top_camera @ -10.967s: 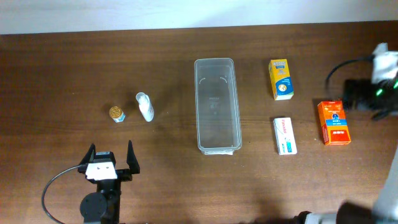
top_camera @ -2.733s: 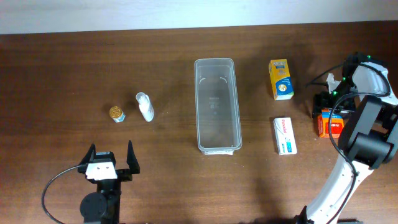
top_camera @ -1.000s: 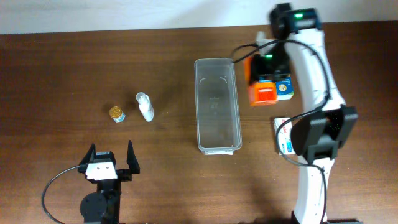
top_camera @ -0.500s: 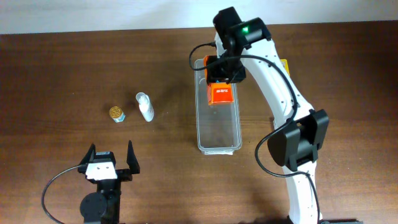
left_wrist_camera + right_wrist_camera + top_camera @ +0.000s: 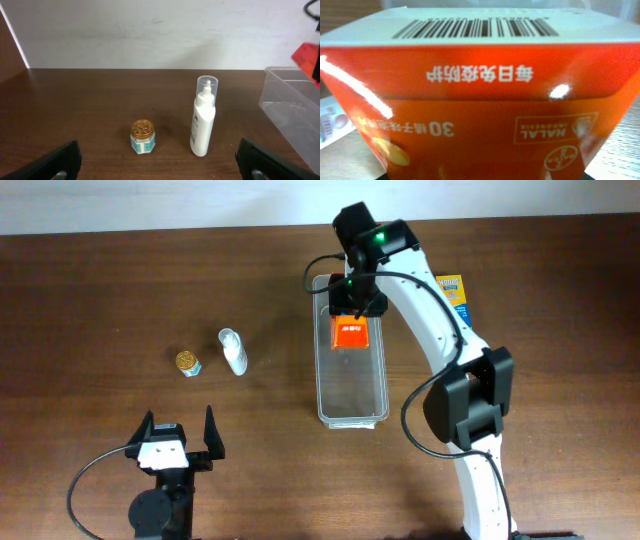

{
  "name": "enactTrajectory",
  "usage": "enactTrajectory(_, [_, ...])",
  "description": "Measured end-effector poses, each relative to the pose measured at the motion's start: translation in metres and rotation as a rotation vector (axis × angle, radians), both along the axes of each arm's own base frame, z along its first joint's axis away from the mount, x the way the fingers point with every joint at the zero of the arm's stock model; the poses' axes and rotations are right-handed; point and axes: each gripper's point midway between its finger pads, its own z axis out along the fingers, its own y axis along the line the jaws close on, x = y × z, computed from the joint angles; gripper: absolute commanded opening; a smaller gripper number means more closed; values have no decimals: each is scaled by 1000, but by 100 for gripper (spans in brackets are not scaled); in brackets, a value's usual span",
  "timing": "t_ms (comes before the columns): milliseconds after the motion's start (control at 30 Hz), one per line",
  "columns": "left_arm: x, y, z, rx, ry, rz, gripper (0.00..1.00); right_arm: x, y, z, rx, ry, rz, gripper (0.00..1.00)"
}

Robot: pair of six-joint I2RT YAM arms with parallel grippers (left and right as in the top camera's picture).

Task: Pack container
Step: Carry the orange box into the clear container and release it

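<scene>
- Right gripper point(image 5: 351, 310) is over the 12 o'clock end of the container point(image 5: 350, 385), jaws closed part-way on the orange box point(image 5: 351, 334).
- Container: clear long bin at table centre, long axis running 12 to 6 o'clock, upright, rim up.
- Orange box sits inside the container's outline in its 12 o'clock half. Cannot tell whether it touches the floor of the bin.
- The rest of the bin, toward 6 o'clock, shows only clear plastic with the table point(image 5: 100, 280) under it.
- Right wrist view: the orange box fills the frame, with a white face carrying a barcode on top and an orange face with print below. The fingers themselves are not visible there.
- Left gripper point(image 5: 178, 430) is at about 7 o'clock from the container, well apart from it, jaws spread fully wide and holding nothing.
- Left wrist view: its fingers point(image 5: 62, 159) are at the bottom corners, with bare table between them.
- White bottle point(image 5: 233, 351) is at 9 o'clock of the container, standing upright in the left wrist view, with a clear cap.
- Small jar point(image 5: 187, 363) with a gold lid is just beside the bottle on its 9 o'clock side, not touching it.
- Yellow box point(image 5: 456, 292) is at about 2 o'clock of the container, on the table, partly hidden by the right arm.
</scene>
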Motion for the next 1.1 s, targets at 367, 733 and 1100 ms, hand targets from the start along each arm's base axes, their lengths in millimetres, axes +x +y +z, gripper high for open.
enactTrajectory(367, [0, 0, 0, 0, 0, 0, 99, -3, 11, -29, -27, 41, 15, 55])
enactTrajectory(733, [0, 0, 0, 0, 0, 0, 99, 4, 12, -50, -45, 40, 18, 60])
enactTrajectory(1100, [0, 0, 0, 0, 0, 0, 99, 3, 11, -70, -59, 74, 18, 61])
